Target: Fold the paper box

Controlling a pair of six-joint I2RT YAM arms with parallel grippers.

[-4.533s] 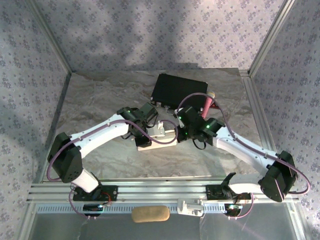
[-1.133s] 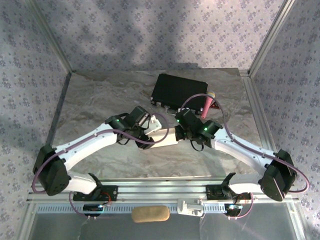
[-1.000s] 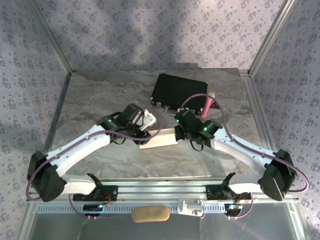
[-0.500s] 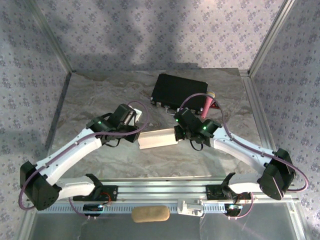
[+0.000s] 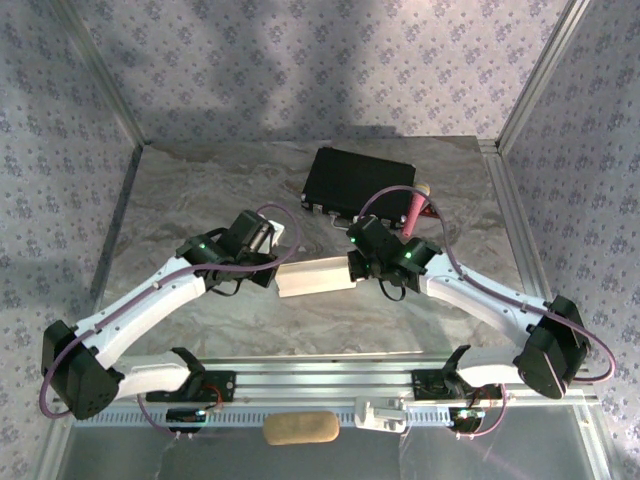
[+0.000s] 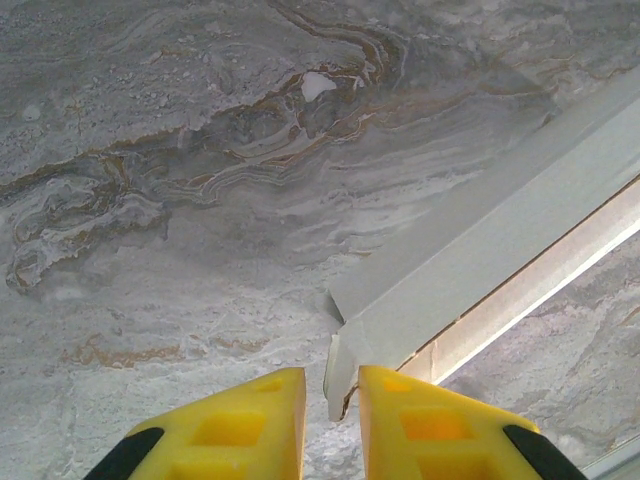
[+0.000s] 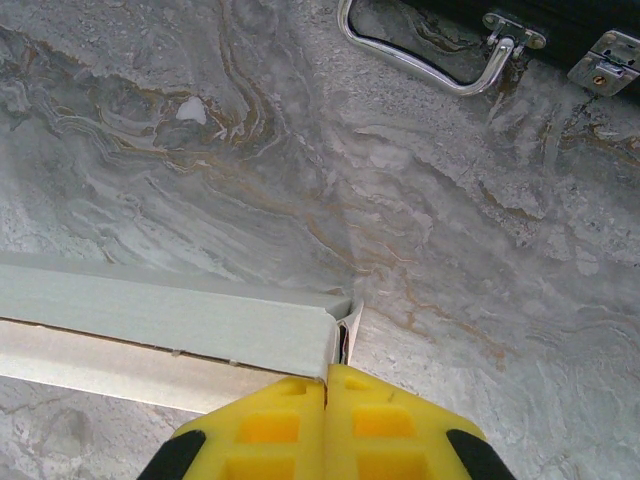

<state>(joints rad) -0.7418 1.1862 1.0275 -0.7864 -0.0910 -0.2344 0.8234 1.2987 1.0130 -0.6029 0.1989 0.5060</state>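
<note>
Paper box (image 5: 315, 275), probably light, thin and easily creased, lies mid-counter (image 5: 200, 190). The right pincer (image 7: 326, 385) is pinched together on one end flap, the left pincer (image 6: 332, 400) slightly apart at the opposite end. Flap edges look the safest hold.

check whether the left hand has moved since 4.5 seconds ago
Yes. The left hand has shifted left, away from the black case's near left corner, and now sits at the left end of the paper box.
</note>
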